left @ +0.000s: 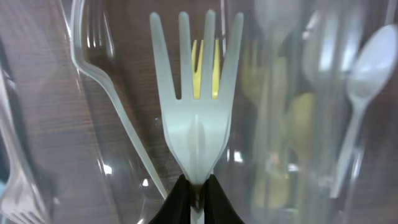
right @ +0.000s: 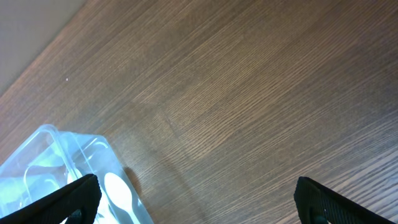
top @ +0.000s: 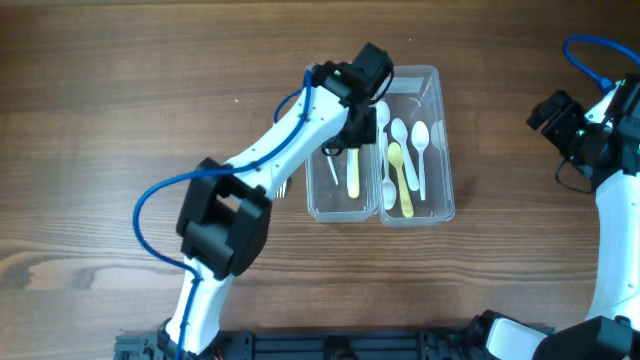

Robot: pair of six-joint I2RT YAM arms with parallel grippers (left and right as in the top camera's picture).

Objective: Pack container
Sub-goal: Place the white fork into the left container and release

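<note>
Overhead: left gripper at left compartment of container; placing step in hand.
Left wrist: clamped narrow on handle of white fork, long axis straight ahead, tines pointing away, yellow fork beyond them. Next, probably: lower flat, release.
Right wrist: right gripper spread wide, holding nothing, above bench, container corner at its left.
</note>
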